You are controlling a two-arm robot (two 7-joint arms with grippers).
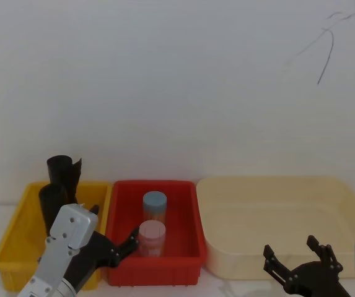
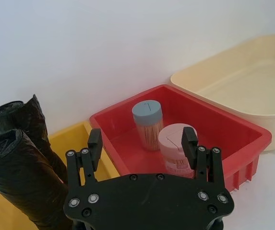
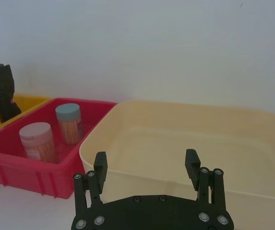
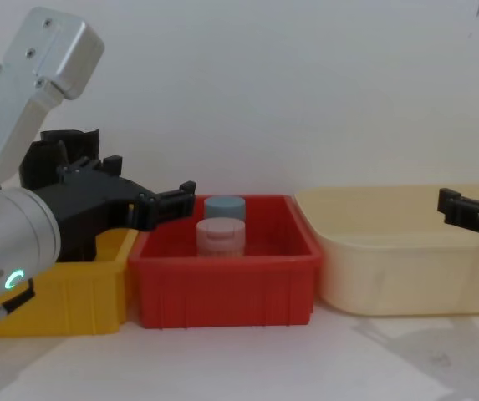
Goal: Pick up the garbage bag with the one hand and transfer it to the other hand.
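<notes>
The garbage bag [image 2: 17, 179] stands in the yellow bin [image 1: 11, 250], at the left end of a row of three bins on the table [image 4: 239, 368]. It is a tight black roll, leaning a little, and its rounded top rises above the bin's rim. Just behind it in the same bin stands a second black roll [image 1: 64, 168] with a flared, ragged top. From the left wrist view the two rolls look as if they touch.

The left end effector [image 2: 142, 143] hangs over the front of the yellow bin, where it meets the red bin [image 1: 155, 272]. Its fingers are spread wide and hold nothing. They point towards the red bin's two jars. The bag is just beside one finger [image 2: 94, 143], outside the gap and ungripped. In the chest view a green light [image 4: 13, 280] glows on this arm's silver wrist.

In the red bin, a blue-lidded jar [image 1: 154, 206] stands behind a pink-lidded jar [image 1: 152, 238], close together. Both hold thin pale sticks.

The right end effector [image 3: 146, 160] sits low in front of the cream bin [image 1: 276, 183], near its front wall. Its fingers are spread apart and empty, pointing towards the bin. It is well apart from the bag.
</notes>
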